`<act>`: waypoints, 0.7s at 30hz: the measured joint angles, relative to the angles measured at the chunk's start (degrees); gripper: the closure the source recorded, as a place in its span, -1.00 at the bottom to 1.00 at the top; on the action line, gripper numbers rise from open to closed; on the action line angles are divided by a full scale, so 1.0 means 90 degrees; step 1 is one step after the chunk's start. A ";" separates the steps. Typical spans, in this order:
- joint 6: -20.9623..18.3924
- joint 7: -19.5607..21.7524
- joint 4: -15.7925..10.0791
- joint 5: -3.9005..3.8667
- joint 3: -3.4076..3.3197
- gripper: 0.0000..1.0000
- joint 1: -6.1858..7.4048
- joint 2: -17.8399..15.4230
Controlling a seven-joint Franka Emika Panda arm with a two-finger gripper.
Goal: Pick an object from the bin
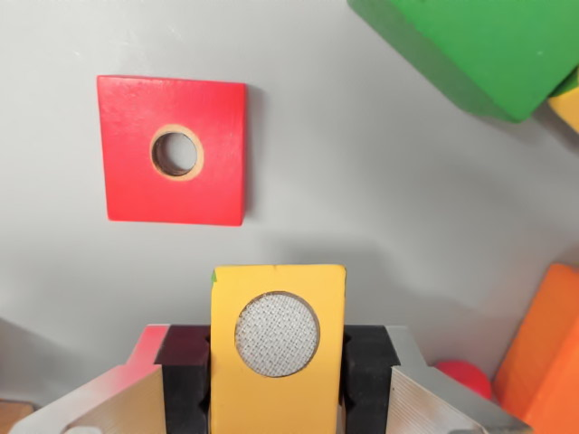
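A yellow block (278,298) with a round white woven disc in its face stands upright at the bottom middle of the wrist view. My gripper (278,380) is shut on it, with a black pad (185,371) pressed against each side. The block hangs above the grey bin floor (380,208). A flat red square block (172,149) with a round centre hole lies on the floor at the upper left, apart from the gripper.
A large green block (479,50) fills the top right corner, with a yellow piece (568,99) beside it. An orange block (547,353) lies at the right edge. A red rounded piece (466,378) shows next to it at the bottom right.
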 joint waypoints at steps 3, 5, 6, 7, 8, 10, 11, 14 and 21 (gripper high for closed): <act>-0.0102 -0.0002 -0.0028 0.0003 0.0004 1.00 -0.0003 -0.0131; -0.0174 -0.0004 -0.0050 0.0005 0.0007 1.00 -0.0004 -0.0220; -0.0209 -0.0005 -0.0061 0.0007 0.0009 1.00 -0.0005 -0.0268; -0.0226 -0.0006 -0.0066 0.0008 0.0010 1.00 -0.0006 -0.0292; -0.0263 -0.0007 -0.0076 0.0009 0.0012 1.00 -0.0006 -0.0340; -0.0349 -0.0010 -0.0091 0.0013 0.0015 1.00 -0.0008 -0.0446; -0.0392 -0.0012 -0.0099 0.0016 0.0017 1.00 -0.0009 -0.0496; -0.0502 -0.0017 -0.0128 0.0024 0.0022 1.00 -0.0012 -0.0637; -0.0877 -0.0038 -0.0183 0.0056 0.0032 1.00 -0.0016 -0.1075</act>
